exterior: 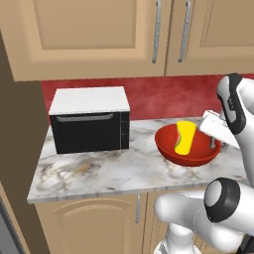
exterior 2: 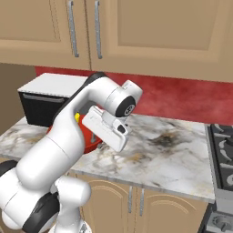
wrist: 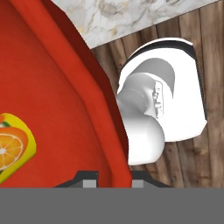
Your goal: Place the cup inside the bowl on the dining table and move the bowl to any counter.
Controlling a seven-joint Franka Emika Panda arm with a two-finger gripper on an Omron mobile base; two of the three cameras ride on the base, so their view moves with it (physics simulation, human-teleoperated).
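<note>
Gripping bowl rim, gripper closed astride its right wall | cup inside | counter under bowl, near back edge

We see the bowl resting on the counter, just right of a microwave standing toward the back. The cup sits inside the bowl. Wall cabinets hang above. The gripper straddles the bowl's right rim. A stove lies farther right.
</note>
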